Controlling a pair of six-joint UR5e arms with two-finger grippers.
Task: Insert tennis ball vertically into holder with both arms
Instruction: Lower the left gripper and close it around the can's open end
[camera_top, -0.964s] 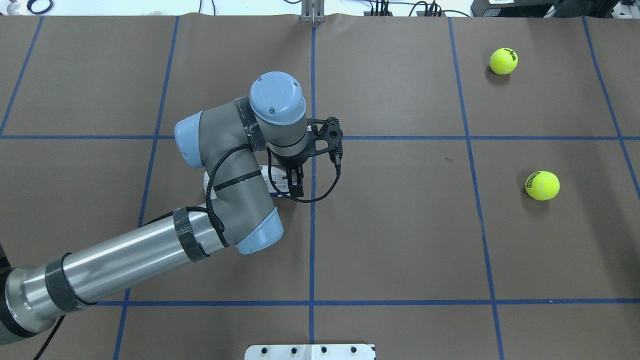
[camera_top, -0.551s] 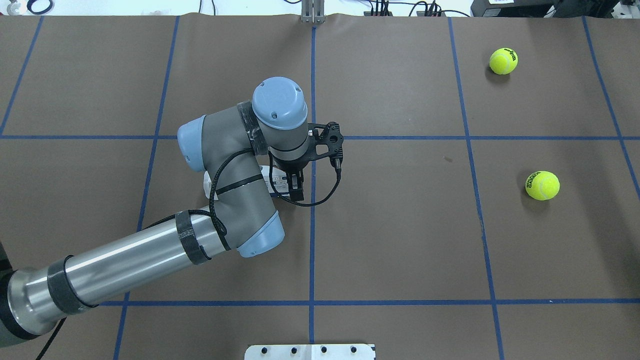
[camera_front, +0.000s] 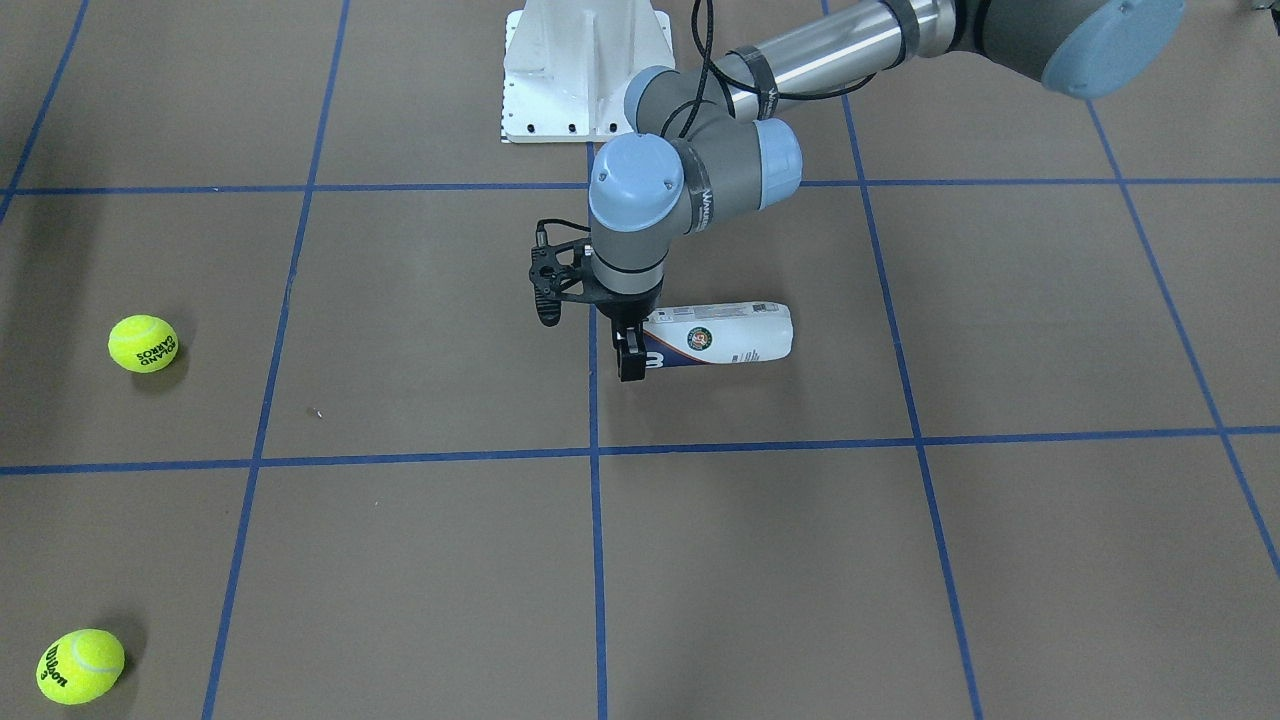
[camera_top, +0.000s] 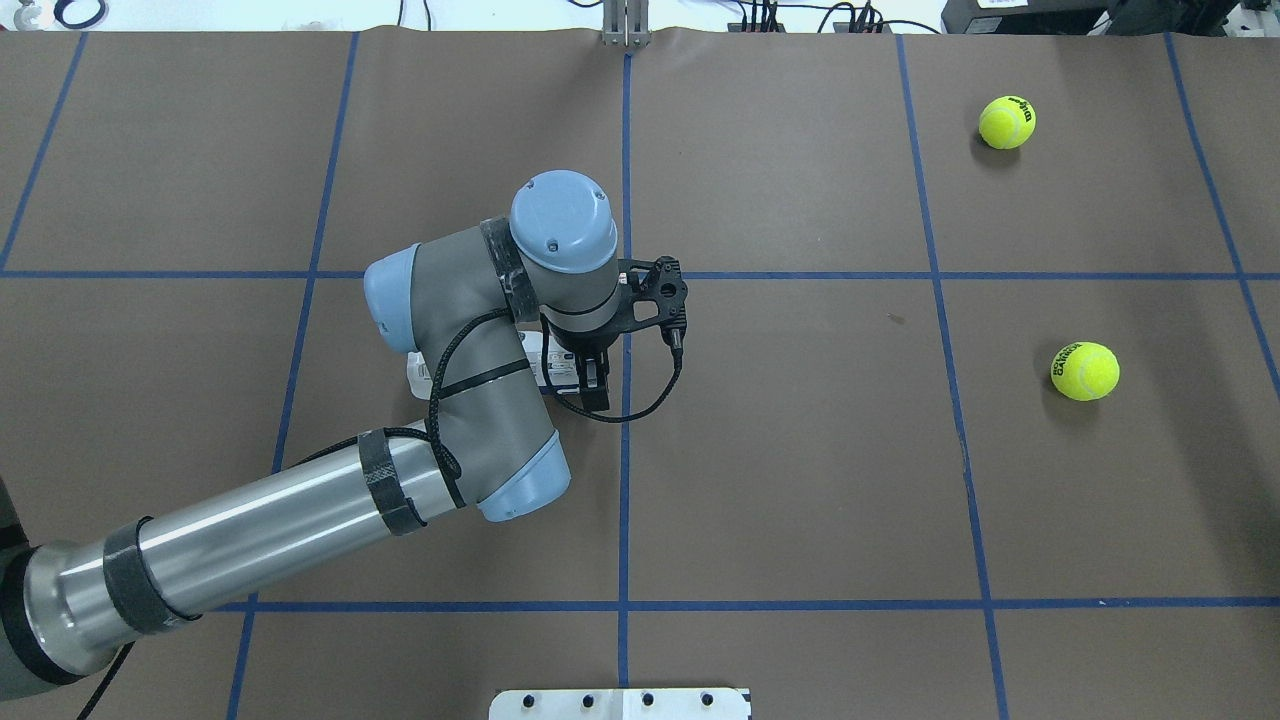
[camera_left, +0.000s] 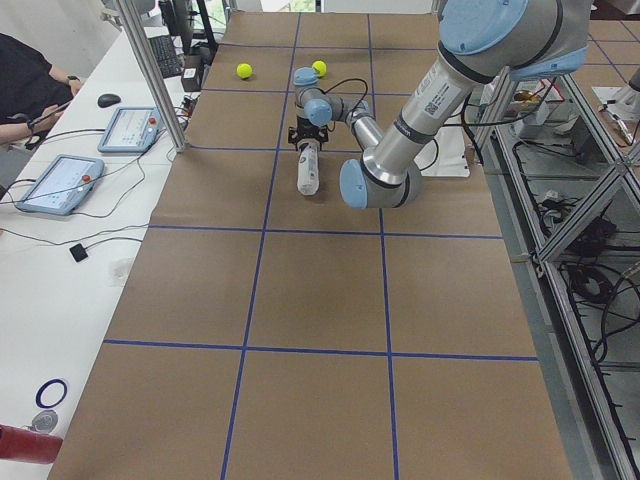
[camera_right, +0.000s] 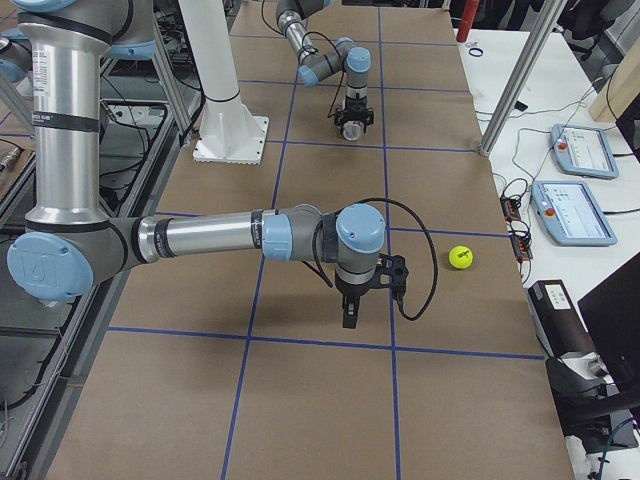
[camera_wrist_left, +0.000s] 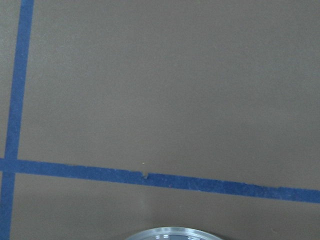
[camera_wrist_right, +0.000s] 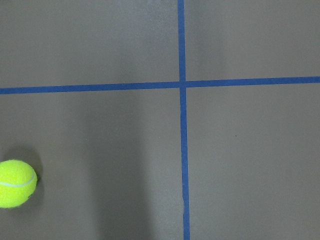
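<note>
Two balls sit near the right end of the counter (camera_top: 800, 480): near ball (camera_top: 1085, 370) reads "ROLAND GARROS", far ball (camera_top: 1007, 122) "Wilson". Left arm (camera_top: 300, 520) has crept slightly robotward, yet the holder (camera_front: 735, 343) still lies flat mid-counter, so uprighting remains. Left pincer (camera_front: 630, 358) straddles its navy end; whether clenched, cannot tell. Right pincer (camera_right: 350, 312): empty; whether open, cannot tell.

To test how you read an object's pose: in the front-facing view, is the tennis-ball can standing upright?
No, the can lies on its side on the brown table.
</note>
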